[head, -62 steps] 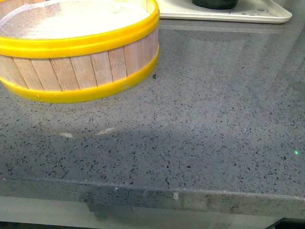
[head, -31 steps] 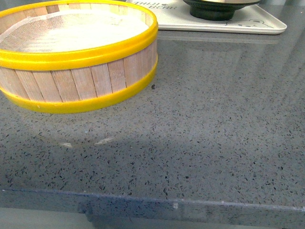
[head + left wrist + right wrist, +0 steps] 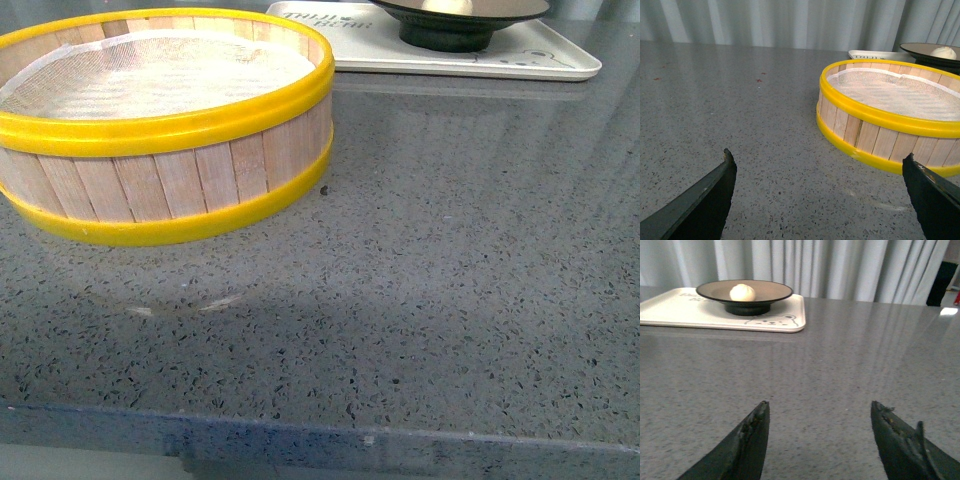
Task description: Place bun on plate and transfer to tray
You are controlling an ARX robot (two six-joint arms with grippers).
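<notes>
Now: grey speckled countertop (image 3: 450, 300) fills front view. Wooden steamer basket (image 3: 160, 130) with yellow rims at ten o'clock, white liner inside. Tray (image 3: 570, 62) at one o'clock, just behind basket. Plate (image 3: 744, 291) sits on tray; bun (image 3: 742, 292) rests in plate centre. Left gripper (image 3: 820, 175) spread wide, holding nothing, low over counter near basket. Right gripper (image 3: 817, 412) spread apart, holding nothing, facing tray.

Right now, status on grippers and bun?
Left gripper open, empty. Right gripper open, empty. Bun on plate, plate on tray. Nothing in the way.
</notes>
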